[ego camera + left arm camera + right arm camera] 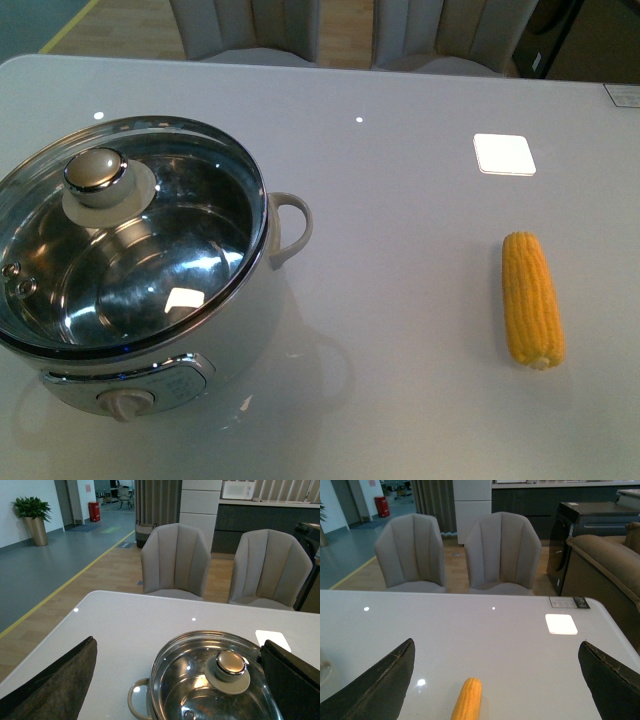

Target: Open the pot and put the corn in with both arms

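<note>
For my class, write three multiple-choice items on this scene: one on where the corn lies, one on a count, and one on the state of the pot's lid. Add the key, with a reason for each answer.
1. Where is the corn relative to the pot?
A. Inside it.
B. On the table, to its right and apart from it.
C. On the floor.

2. How many chairs stand behind the table?
A. None.
B. Four.
C. Two.

3. What state is the lid in?
A. Seated on the pot.
B. Lying flat on the table.
C. Propped against the pot's side.

Key:
1 B: the front view shows bare table between cob and pot.
2 C: both wrist views show two grey chairs.
3 A: the glass lid covers the rim, with its knob on top.
</note>
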`<action>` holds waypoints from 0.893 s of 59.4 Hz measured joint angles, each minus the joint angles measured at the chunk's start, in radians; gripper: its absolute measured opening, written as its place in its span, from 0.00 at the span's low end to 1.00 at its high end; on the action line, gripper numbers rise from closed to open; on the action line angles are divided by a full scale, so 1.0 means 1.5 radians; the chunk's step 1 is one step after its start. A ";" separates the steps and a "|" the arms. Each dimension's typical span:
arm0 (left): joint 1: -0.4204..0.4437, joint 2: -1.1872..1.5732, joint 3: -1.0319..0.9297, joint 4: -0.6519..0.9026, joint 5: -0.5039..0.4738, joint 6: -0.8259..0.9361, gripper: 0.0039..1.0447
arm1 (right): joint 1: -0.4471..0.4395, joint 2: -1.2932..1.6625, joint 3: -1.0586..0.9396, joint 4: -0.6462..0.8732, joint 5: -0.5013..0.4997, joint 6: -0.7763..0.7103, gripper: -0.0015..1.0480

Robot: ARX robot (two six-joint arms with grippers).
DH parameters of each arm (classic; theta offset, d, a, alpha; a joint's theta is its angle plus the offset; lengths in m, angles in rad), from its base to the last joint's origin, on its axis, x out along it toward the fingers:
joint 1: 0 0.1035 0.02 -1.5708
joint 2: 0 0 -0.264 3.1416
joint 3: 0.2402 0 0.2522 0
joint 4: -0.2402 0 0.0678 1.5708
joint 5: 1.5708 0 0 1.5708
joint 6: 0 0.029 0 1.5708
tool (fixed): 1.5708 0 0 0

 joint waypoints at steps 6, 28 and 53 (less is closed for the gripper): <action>0.000 0.000 0.000 0.000 0.000 0.000 0.94 | 0.000 0.000 0.000 0.000 0.000 0.000 0.92; 0.000 0.000 0.000 0.000 0.000 0.000 0.94 | 0.000 0.000 0.000 0.000 0.000 0.000 0.92; -0.026 0.170 0.090 -0.199 -0.045 -0.091 0.94 | 0.000 -0.001 0.000 0.000 0.000 0.000 0.92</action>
